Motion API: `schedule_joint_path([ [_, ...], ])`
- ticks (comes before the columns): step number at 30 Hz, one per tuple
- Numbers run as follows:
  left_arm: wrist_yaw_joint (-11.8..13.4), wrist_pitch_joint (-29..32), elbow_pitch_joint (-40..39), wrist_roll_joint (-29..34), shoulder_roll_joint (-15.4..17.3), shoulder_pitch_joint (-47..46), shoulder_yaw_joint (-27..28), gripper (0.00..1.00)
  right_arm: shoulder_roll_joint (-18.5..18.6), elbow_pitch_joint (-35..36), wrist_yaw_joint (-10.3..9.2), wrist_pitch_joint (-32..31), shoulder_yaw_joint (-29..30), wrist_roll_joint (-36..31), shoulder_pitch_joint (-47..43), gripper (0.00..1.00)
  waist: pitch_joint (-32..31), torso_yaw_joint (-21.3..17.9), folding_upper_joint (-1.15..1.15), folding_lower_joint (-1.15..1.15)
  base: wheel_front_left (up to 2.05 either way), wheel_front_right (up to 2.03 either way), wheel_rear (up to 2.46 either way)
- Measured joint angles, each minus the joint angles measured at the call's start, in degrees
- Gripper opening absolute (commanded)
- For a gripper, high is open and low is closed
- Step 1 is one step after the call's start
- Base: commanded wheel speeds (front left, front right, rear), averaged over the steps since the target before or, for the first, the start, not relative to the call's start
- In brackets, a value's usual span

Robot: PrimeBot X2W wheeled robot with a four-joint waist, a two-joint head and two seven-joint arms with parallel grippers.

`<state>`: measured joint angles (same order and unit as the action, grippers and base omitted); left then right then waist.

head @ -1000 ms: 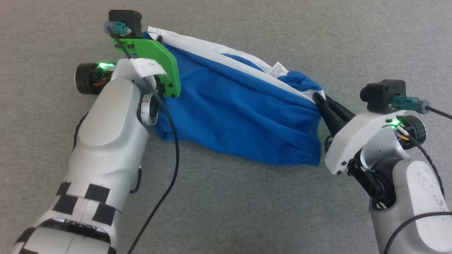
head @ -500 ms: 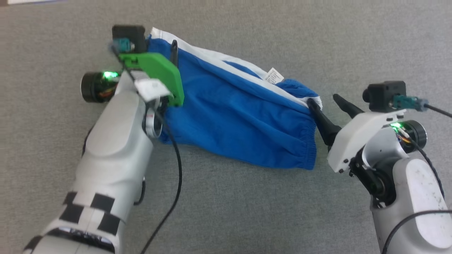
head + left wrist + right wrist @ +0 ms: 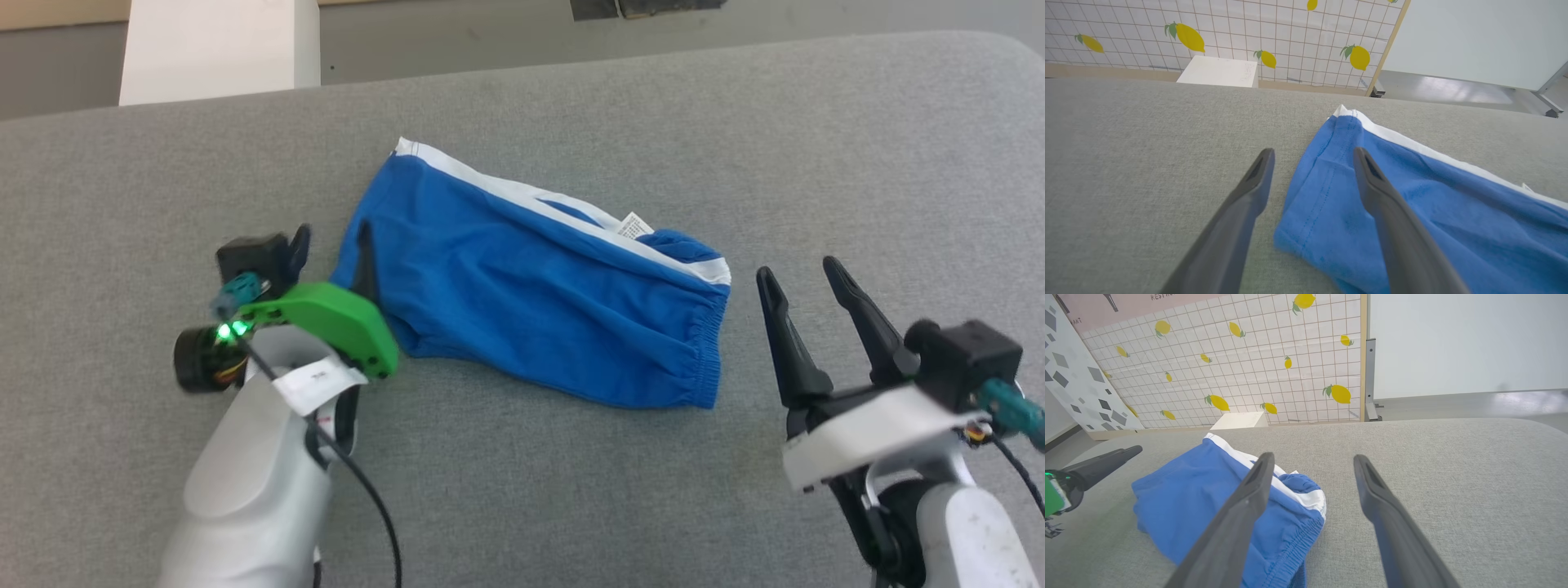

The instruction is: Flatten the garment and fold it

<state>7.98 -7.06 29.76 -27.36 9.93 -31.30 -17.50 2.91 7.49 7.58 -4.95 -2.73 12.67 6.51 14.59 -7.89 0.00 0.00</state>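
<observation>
The garment (image 3: 531, 286), bright blue shorts with a white stripe along the far edge and a small white tag, lies loosely spread on the grey table, its gathered waist to the right. My left gripper (image 3: 331, 237) stands open at the garment's left hem, one finger over the cloth and one beside it, holding nothing. In the left wrist view the garment (image 3: 1412, 204) lies under the right finger of the open left gripper (image 3: 1312, 153). My right gripper (image 3: 796, 269) is open, just clear of the waist's right end. The right wrist view shows the right gripper (image 3: 1312, 457) to the right of the garment (image 3: 1200, 498).
The grey fabric table (image 3: 735, 122) ends at a far edge, rounded at the right. Beyond it a white box (image 3: 212, 49) stands on the floor before a tiled wall with lemon prints (image 3: 1249, 367). The left gripper's finger (image 3: 1102, 461) enters the right wrist view's left side.
Both grippers opened and let go of the garment, which dropped flat onto the table. Both arms then drew back towards me. The head camera tilted up, bringing the far table edge into sight.
</observation>
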Motion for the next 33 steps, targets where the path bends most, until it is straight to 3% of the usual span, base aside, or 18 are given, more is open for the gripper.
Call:
schedule_joint_path([
  [9,2.23,10.04,1.13,-4.34,2.07,2.58,2.53,1.0,0.0,0.54,0.0,9.58,-1.63,-2.21,-3.04,1.0,0.25,-2.58,0.0,0.0,0.0,0.0,0.0],
  [15,3.24,16.93,3.22,-6.61,3.2,1.05,3.45,1.0,0.0,-0.3,0.0,11.12,-3.07,-1.69,-3.02,1.0,1.56,-4.43,0.0,0.0,0.0,0.0,0.0],
  [20,2.41,24.09,3.75,-8.25,3.92,-1.47,3.21,1.0,0.01,-1.09,0.0,11.28,-4.03,-1.09,-2.98,1.0,2.48,-5.6,0.0,0.0,0.0,0.0,0.0],
  [21,2.03,25.82,3.63,-9.0,4.13,-1.92,3.1,0.47,0.0,-1.16,0.0,11.29,-4.12,-1.08,-2.98,1.0,2.62,-5.77,0.0,0.0,0.0,0.0,0.0],
  [22,1.67,27.06,3.28,-9.55,4.39,-2.13,2.87,0.08,0.01,-1.25,0.0,11.28,-4.17,-1.04,-2.97,1.0,2.72,-5.89,0.0,0.0,0.0,0.0,0.0],
  [23,1.46,27.96,2.88,-9.92,4.54,-2.2,2.74,0.0,0.01,-1.33,0.0,11.27,-4.25,-0.99,-2.97,1.0,2.8,-5.97,0.0,0.0,0.0,0.0,0.0],
  [28,-0.2,30.31,0.37,-10.87,3.7,-0.77,1.36,0.0,0.01,-1.58,0.0,11.01,-4.54,-0.64,-2.96,1.0,2.6,-5.78,0.0,0.0,0.0,0.0,0.0],
  [33,-0.15,26.36,-2.59,-10.55,2.89,2.14,1.19,0.0,0.02,-2.43,0.0,8.84,-5.44,-0.65,-2.97,1.0,2.22,-4.64,0.0,0.0,0.0,0.0,0.0],
])
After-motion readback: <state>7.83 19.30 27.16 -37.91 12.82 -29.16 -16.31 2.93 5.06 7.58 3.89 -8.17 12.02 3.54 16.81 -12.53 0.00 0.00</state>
